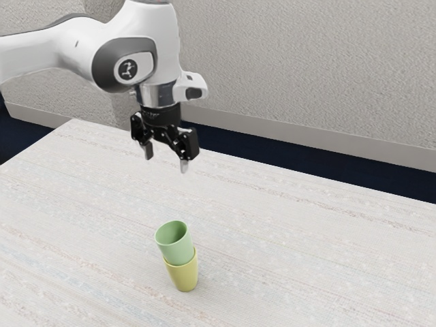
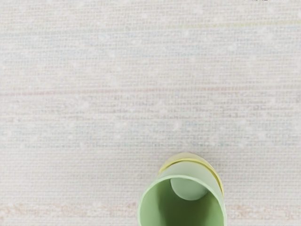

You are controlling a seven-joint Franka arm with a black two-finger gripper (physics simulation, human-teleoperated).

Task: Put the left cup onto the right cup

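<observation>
A light green cup sits nested in a yellow-green cup on the pale table, leaning a little toward the exterior view's left. My black gripper hangs open well above the table, up and to the left of the stack, with nothing between its fingers. In the wrist view I look down into the green cup, and the yellow-green cup's rim peeks out behind it.
The pale woven-looking table stretches wide around the stack. A grey wall and a dark floor run behind its far edge.
</observation>
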